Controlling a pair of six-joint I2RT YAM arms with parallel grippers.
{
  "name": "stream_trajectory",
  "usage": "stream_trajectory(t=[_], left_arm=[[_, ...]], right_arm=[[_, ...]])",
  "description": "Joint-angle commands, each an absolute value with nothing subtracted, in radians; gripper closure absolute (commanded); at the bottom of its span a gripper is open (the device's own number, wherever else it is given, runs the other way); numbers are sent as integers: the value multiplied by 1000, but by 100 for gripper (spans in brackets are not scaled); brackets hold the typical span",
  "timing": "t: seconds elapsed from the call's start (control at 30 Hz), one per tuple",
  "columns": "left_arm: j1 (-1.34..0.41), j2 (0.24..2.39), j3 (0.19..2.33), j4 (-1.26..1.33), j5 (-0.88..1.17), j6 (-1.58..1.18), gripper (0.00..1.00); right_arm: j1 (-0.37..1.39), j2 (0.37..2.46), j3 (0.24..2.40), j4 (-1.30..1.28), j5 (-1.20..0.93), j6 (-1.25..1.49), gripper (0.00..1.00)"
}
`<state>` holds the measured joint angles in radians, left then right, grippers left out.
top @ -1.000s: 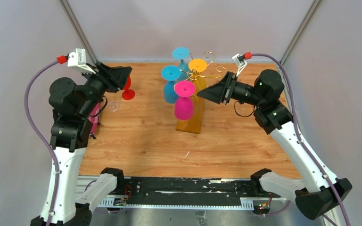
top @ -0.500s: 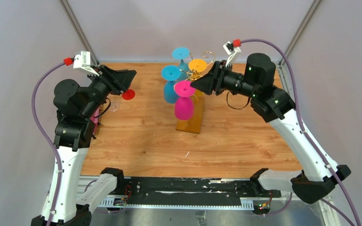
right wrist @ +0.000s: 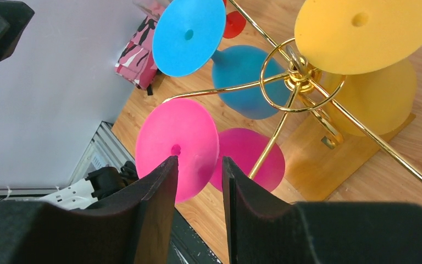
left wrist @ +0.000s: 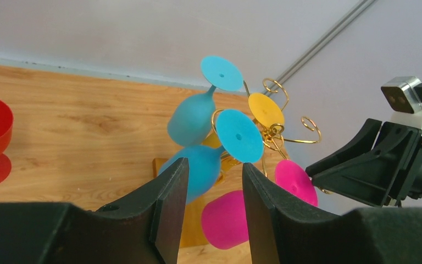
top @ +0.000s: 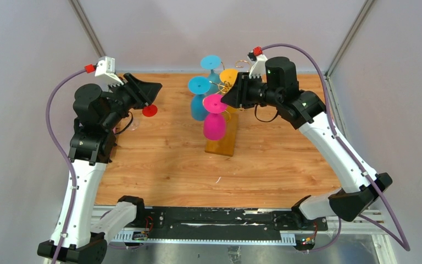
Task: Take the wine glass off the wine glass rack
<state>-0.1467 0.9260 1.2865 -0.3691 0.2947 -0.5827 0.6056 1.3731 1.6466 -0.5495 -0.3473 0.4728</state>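
Pink wine glass: we see it hanging foot-up on the near side of the wine glass rack.
Right pincer: slightly spread, tips just beside the pink foot, pinching nothing.
Left pincer: spread, empty, well apart from the rack, above the surface.

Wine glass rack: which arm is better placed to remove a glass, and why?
Right: the right gripper is at the pink glass on the rack; the left gripper hangs apart, near the red glass.
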Motion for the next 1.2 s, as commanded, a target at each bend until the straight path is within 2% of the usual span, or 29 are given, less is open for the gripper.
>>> stream_trajectory(t=[0.0,0.27,0.43,0.9,1.1,1.17], left_arm=[[-152,929,1295,-373,304,-572,54],[-152,926,1297,-373,297,-576,54],[-152,927,1290,-361,298,-581,54],[-152,923,1273,-356,317,-593,54],[-152,923,1260,-358,319,-594,54],[-152,922,1254,-357,321,-593,54]], right_arm=[[579,1345,1613,-536,-347,469,60],[558,1359,1580,-491,-423,505,64],[548,1364,1554,-453,-468,543,73],[534,1360,1537,-409,-532,639,85],[532,1381,1563,-420,-544,670,100],[531,1388,1565,-420,-553,681,100]])
